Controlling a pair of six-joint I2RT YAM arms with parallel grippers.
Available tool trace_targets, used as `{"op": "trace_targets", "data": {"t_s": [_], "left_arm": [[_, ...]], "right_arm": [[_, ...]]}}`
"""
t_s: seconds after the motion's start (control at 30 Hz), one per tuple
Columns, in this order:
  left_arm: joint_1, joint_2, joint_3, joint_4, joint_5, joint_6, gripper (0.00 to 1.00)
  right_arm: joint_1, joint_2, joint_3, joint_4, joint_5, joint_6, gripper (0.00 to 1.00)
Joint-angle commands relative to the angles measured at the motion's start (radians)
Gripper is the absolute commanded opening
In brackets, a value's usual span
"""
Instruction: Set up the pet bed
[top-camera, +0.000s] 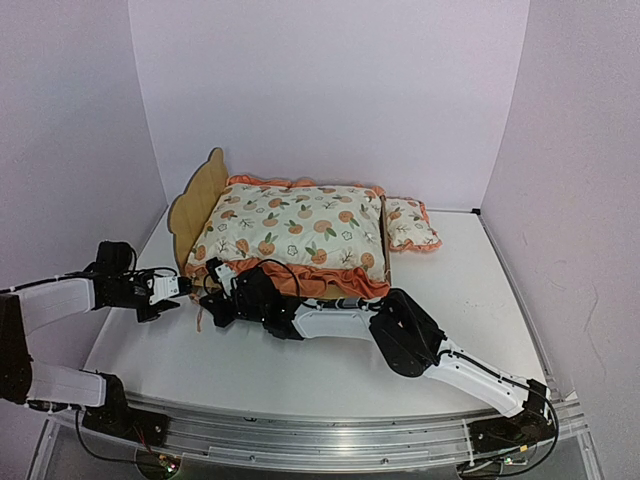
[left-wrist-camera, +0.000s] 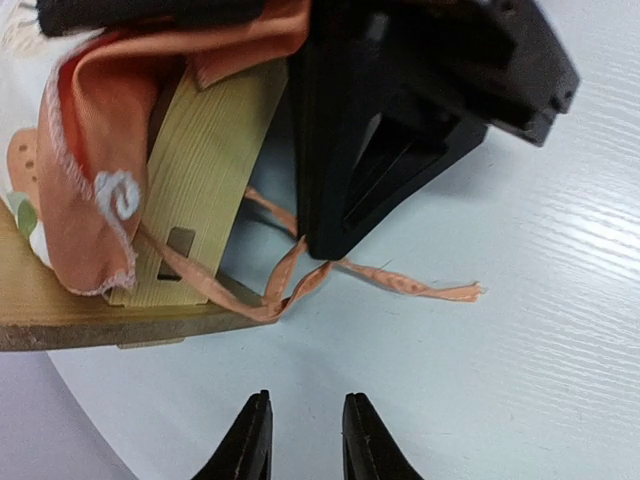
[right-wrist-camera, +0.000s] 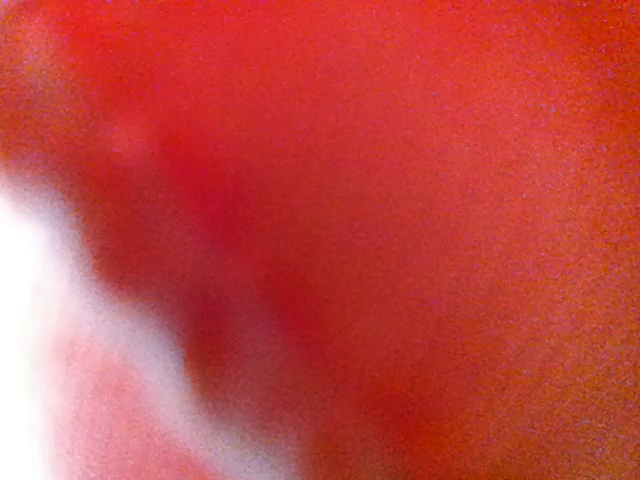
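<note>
The pet bed (top-camera: 197, 205) stands at the back left, its plywood headboard on the left. The fruit-print mattress cushion (top-camera: 295, 235) lies on it and hides its base. My right gripper (top-camera: 215, 300) is at the bed's front left corner, under the orange ruffle. In the left wrist view its black body (left-wrist-camera: 400, 120) stands beside the plywood frame (left-wrist-camera: 200, 170), its tip at a thin orange tie string (left-wrist-camera: 400, 280). The right wrist view shows only blurred orange fabric (right-wrist-camera: 400, 240), so its jaws are hidden. My left gripper (left-wrist-camera: 305, 440) is open and empty, just left of that corner, above the table.
The small fruit-print pillow (top-camera: 410, 225) lies on the table at the bed's right end. The orange ruffle (left-wrist-camera: 90, 170) hangs over the frame's corner. White walls enclose the table on three sides. The right arm stretches across the table's front.
</note>
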Motion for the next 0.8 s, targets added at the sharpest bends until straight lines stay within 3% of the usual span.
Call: {"op": "trace_targets", "data": {"t_s": [0.0, 0.17, 0.3, 0.53, 0.77], "left_arm": [[0.014, 0.032, -0.046, 0.190, -0.027, 0.043, 0.23], [0.012, 0.052, -0.163, 0.499, -0.029, 0.011, 0.22], [0.007, 0.127, -0.164, 0.635, -0.065, -0.061, 0.20], [-0.027, 0.140, -0.100, 0.484, 0.057, -0.177, 0.26], [-0.047, 0.178, -0.056, 0.499, 0.004, -0.348, 0.24]], "right_arm": [[-0.002, 0.020, 0.045, 0.025, 0.023, 0.015, 0.00], [-0.002, 0.019, 0.045, 0.025, 0.032, 0.017, 0.00], [-0.002, 0.015, 0.036, 0.025, 0.045, 0.024, 0.00], [-0.002, 0.004, 0.022, 0.025, 0.073, 0.027, 0.00], [-0.002, -0.014, -0.003, 0.026, 0.084, 0.024, 0.00]]}}
